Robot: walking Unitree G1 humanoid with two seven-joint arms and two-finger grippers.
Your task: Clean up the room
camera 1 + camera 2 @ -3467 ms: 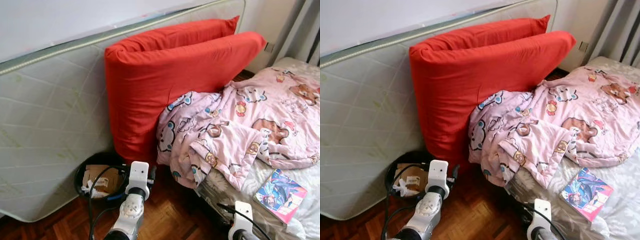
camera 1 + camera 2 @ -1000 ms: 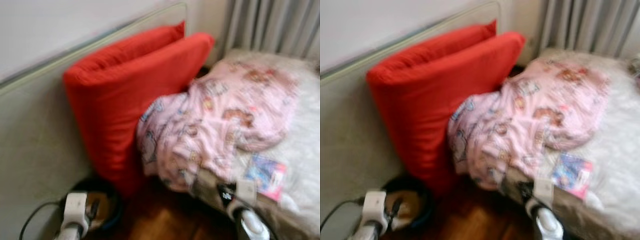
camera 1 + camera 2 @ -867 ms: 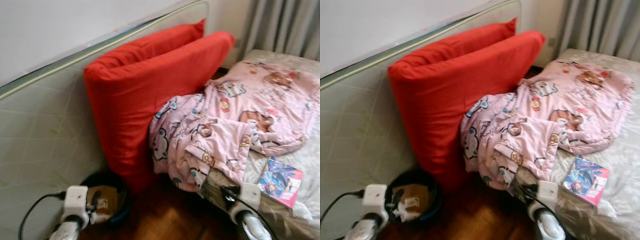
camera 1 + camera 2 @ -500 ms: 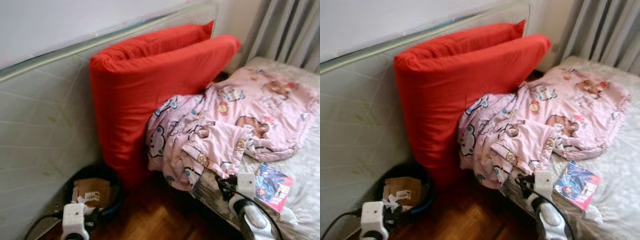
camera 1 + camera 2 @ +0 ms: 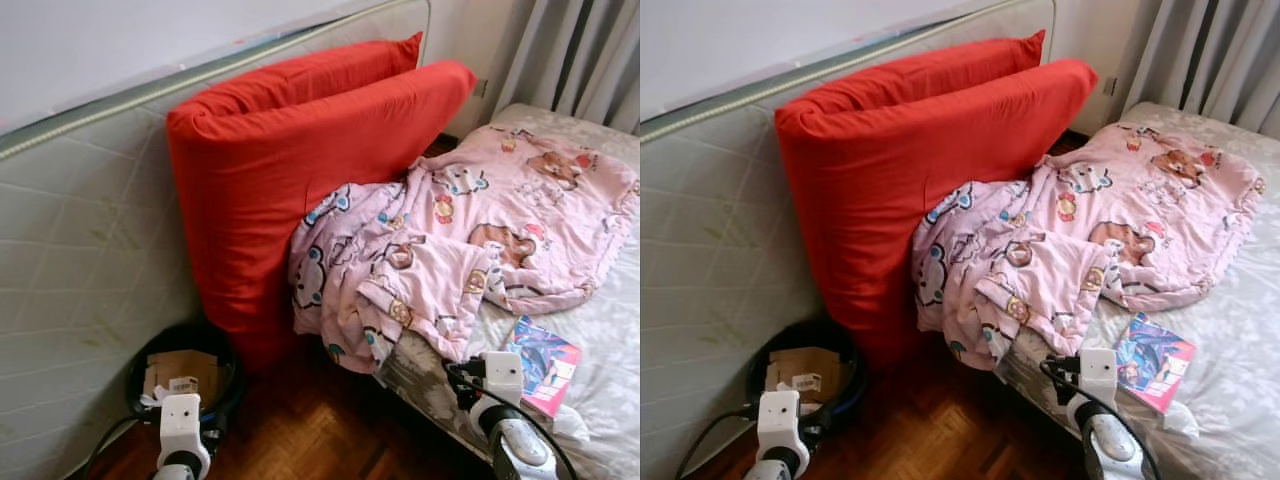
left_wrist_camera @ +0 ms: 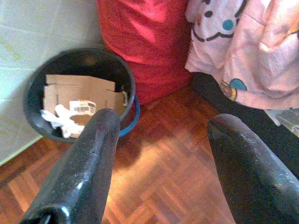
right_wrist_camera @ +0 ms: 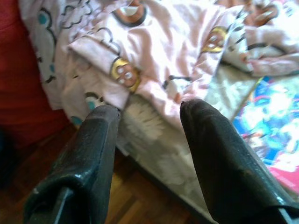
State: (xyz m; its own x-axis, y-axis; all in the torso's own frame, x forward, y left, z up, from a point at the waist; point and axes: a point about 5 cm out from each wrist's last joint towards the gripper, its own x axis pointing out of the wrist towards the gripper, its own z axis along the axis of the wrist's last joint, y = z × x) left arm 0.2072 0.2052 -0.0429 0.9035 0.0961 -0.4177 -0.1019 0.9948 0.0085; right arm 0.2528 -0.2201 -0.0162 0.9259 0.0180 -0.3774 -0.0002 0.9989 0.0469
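Left gripper (image 6: 161,126) open, empty, above parquet near black bin (image 6: 124,79); right gripper (image 7: 149,109) open, empty, facing pink blanket (image 7: 182,51) at bed edge

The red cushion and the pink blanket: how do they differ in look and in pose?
The red cushion is plain, without any pattern; the pink blanket is printed with cartoon figures. The red cushion stands on the floor and leans against the mattress; the pink blanket lies crumpled on the bed, one end hanging over the edge. The red cushion looks smooth, the pink blanket wrinkled. Both are soft fabric and touch each other.
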